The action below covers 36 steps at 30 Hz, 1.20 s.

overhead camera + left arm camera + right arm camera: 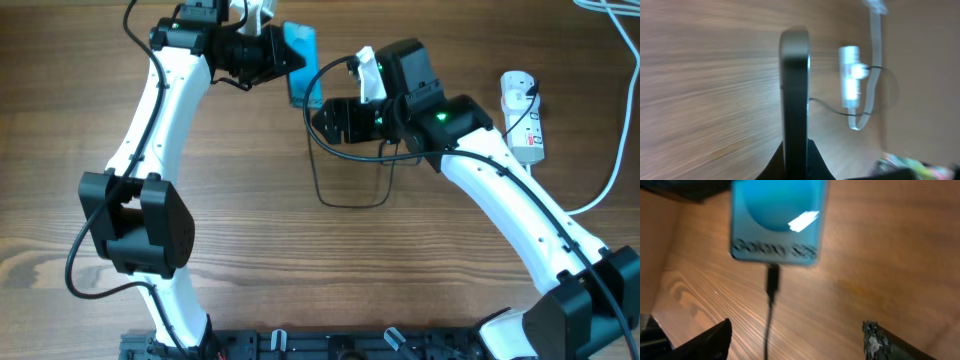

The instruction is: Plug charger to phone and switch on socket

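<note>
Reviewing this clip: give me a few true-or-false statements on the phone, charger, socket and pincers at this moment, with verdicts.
1. The charger is plugged into the bottom edge of the phone. True.
2. The right pincer is clamped on the charger's tip. False: its fingers stand wide apart, with the cable running free between them.
3. The phone lies flat with nothing holding it. False: the left pincer is shut on it and holds it tilted.
4. The socket lies on the right arm's side, touched by neither pincer. True.
</note>
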Each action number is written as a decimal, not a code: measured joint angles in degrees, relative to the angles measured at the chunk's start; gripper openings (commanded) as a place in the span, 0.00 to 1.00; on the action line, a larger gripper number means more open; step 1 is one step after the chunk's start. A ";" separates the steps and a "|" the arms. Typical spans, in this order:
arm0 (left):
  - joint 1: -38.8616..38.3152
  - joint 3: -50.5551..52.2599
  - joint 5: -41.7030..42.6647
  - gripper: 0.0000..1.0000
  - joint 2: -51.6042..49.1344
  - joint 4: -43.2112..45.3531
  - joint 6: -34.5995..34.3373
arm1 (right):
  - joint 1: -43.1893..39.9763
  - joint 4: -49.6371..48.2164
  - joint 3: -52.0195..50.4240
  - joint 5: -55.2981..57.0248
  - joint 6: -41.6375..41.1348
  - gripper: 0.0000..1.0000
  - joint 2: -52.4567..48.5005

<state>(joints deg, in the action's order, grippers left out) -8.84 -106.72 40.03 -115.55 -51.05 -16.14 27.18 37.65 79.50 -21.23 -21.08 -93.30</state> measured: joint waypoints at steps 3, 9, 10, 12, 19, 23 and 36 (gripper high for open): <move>0.00 1.88 -5.38 0.04 0.00 -0.96 0.00 | 0.00 4.85 0.04 3.34 -0.09 1.00 0.00; -0.85 6.64 -7.23 0.04 -1.92 -0.57 0.00 | 0.00 9.94 0.04 8.70 -0.09 1.00 0.00; -1.36 7.06 -7.23 0.04 -2.60 -0.61 0.00 | 0.00 10.01 0.04 8.96 -0.09 1.00 0.00; -2.86 7.37 -7.26 0.04 -4.20 -0.61 0.00 | 0.00 10.08 0.04 9.55 -0.09 1.00 0.00; -10.47 7.50 -7.23 0.05 -9.55 0.28 -0.02 | 0.00 9.86 0.04 9.79 -0.09 1.00 0.00; -13.77 7.56 -7.26 0.05 -10.58 2.49 0.00 | 0.00 9.79 0.04 9.81 -0.09 1.00 0.00; -14.73 7.56 -10.19 0.05 -14.64 8.33 -3.69 | 0.00 9.73 0.04 10.95 -4.17 1.00 0.00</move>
<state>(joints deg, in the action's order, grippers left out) -23.57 -99.15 29.85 -130.19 -42.72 -19.84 27.18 47.37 79.55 -10.28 -25.26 -93.30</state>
